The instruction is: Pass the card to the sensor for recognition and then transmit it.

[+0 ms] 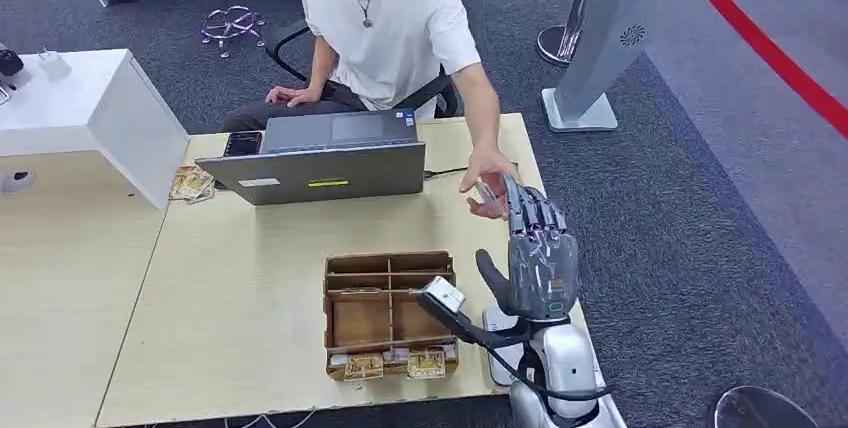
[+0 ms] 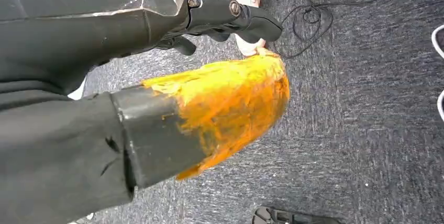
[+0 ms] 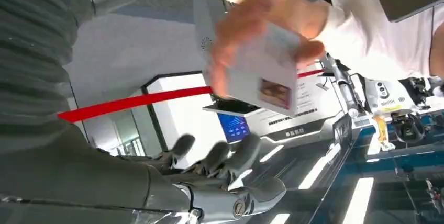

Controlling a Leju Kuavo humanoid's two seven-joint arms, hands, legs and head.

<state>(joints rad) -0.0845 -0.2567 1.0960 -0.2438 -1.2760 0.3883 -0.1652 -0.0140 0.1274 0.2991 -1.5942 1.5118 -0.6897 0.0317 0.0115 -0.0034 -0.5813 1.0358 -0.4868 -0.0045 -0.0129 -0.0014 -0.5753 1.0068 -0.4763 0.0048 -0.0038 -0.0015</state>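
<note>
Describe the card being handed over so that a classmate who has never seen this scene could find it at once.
Start at the wooden table where a person in a white shirt sits behind an open laptop. Follow that person's outstretched hand to the table's right edge, just above the robot's raised right hand. The card is pinched there: pale, with a small dark picture, unlike the brownish cards in the divided box.

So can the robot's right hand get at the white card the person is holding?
Probably yes: the right hand is raised, fingers apart, right beside the person's hand gripping the white card. Nothing lies between them, though the person's fingers cover much of it.
</note>
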